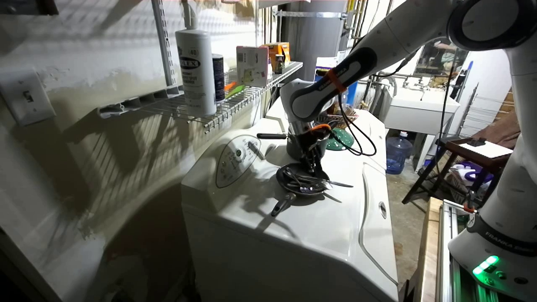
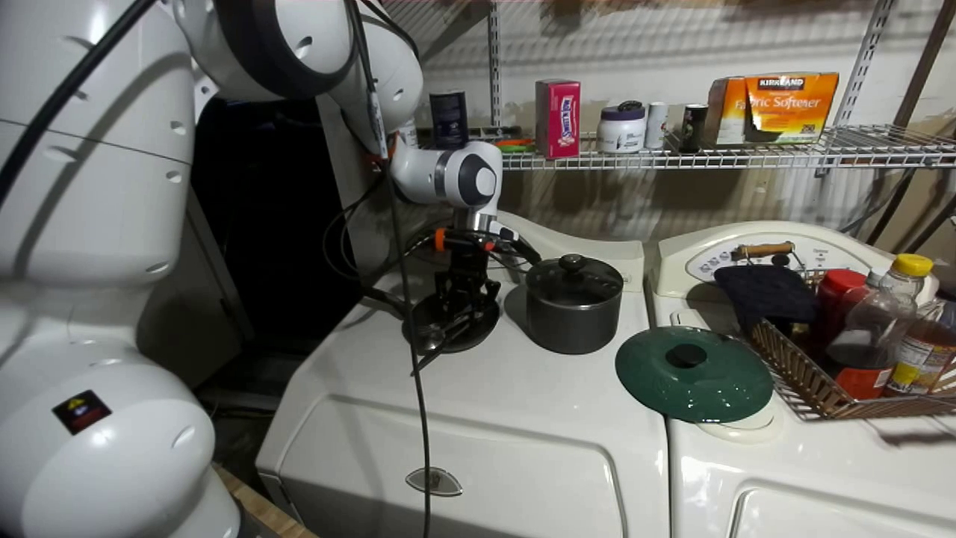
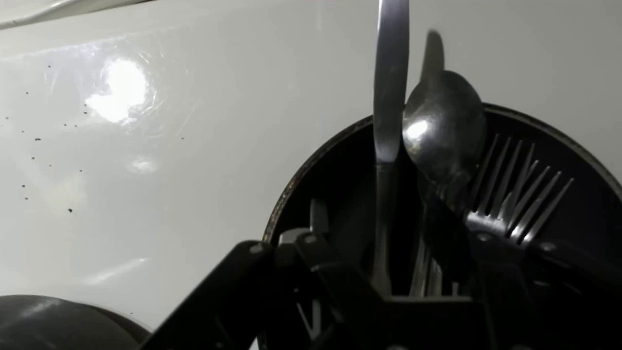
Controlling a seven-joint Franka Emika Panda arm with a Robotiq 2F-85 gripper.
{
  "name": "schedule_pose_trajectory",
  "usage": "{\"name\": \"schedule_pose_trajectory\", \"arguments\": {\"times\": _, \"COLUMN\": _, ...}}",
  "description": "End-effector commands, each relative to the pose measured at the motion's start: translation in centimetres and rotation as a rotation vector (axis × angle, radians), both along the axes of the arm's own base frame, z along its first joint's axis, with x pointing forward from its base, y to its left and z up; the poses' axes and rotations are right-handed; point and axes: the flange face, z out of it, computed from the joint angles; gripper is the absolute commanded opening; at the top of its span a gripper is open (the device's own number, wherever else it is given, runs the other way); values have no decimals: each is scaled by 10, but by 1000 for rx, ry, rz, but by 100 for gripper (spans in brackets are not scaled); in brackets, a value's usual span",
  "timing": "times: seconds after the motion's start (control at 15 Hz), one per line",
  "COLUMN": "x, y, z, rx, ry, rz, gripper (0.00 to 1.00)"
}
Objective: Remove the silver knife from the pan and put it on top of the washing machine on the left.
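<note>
Wrist view: knife (image 3: pixel 387 148) lay in the pan (image 3: pixel 340 177), handle low in frame, blade poking past the rim toward the top edge. The gripper (image 3: pixel 381 222) was at lower centre, fingers spread, not clenched on anything. Knife ran between the fingers, long axis almost straight up the frame, so closing would pinch across it. Lower frame was dark; fingertip depth couldn't be told. A spoon (image 3: pixel 444 126) sat just right of the knife, likely to get caught too. Next move likely needed a pinch on the handle, then lifting out onto the washing machine (image 2: pixel 538 396).
</note>
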Motion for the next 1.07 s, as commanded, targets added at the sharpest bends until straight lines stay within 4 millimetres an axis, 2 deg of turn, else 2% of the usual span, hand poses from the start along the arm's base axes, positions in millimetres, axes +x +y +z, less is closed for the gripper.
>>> {"name": "schedule_pose_trajectory", "arguments": {"times": 0.0, "x": 11, "y": 5, "z": -7, "rx": 10, "ry": 41, "rz": 21, "gripper": 51}}
{"name": "schedule_pose_trajectory", "arguments": {"times": 0.6, "x": 25, "y": 5, "z": -20, "rx": 10, "ry": 68, "rz": 26, "gripper": 38}}
{"name": "schedule_pose_trajectory", "arguments": {"times": 0.67, "x": 26, "y": 5, "z": -22, "rx": 15, "ry": 74, "rz": 30, "gripper": 39}}
{"name": "schedule_pose_trajectory", "arguments": {"times": 0.87, "x": 30, "y": 6, "z": -29, "rx": 17, "ry": 89, "rz": 32, "gripper": 37}}
{"name": "schedule_pose_trajectory", "arguments": {"times": 1.0, "x": 33, "y": 7, "z": -34, "rx": 20, "ry": 98, "rz": 35, "gripper": 42}}
